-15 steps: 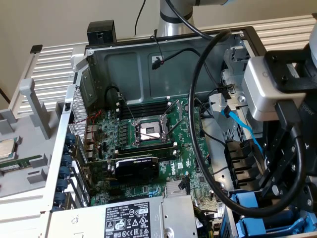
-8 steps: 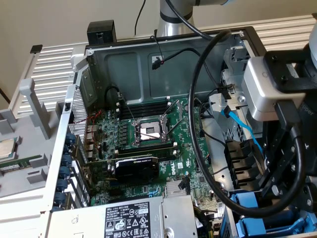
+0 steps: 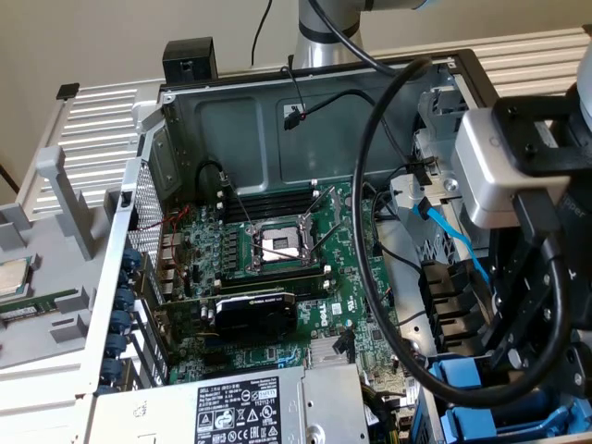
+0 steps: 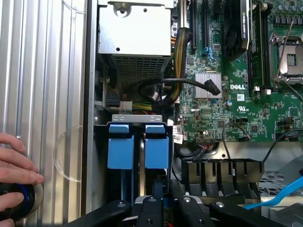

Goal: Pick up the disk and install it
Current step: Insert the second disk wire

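The gripper (image 4: 158,201) is hanging directly over the drive bay (image 4: 137,119) at the front corner of the open computer case (image 3: 277,116), beside the motherboard (image 4: 236,101). Two blue carrier frames are standing side by side in that bay. The one nearer the motherboard, just under the gripper, appears to be carrying the disk (image 4: 156,146). The other carrier (image 4: 120,146) is sitting against the case's outer wall. Whether the jaws are gripping the disk or standing apart from it cannot be told. A black cable (image 3: 370,231) is looping from the arm's wrist across the motherboard. A grey power supply (image 4: 134,30) is lying along the same case wall as the bay. Outside the case, a person's hand (image 4: 14,165) is resting on a round blue-and-black object (image 4: 19,201).
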`<act>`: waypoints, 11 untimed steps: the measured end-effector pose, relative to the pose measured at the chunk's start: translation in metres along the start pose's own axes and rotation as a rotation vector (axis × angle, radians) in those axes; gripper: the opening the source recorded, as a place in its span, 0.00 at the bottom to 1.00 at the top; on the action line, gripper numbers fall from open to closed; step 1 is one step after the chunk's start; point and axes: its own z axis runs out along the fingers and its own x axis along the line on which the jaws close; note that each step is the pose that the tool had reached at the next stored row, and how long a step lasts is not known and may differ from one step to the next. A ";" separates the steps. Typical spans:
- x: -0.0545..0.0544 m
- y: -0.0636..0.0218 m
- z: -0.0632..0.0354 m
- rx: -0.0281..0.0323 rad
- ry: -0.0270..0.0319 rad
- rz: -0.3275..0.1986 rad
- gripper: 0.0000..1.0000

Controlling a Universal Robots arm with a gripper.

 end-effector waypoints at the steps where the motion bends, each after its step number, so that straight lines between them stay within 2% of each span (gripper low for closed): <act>1: 0.000 0.0000 -0.0001 0.0000 -0.0001 0.000 0.24; 2: 0.000 0.0000 -0.0002 0.0000 0.0001 0.000 0.31; 8: 0.000 0.0001 -0.0011 -0.0001 0.0008 0.000 0.31; 11: -0.001 0.0005 -0.0049 -0.0001 0.0007 0.000 0.31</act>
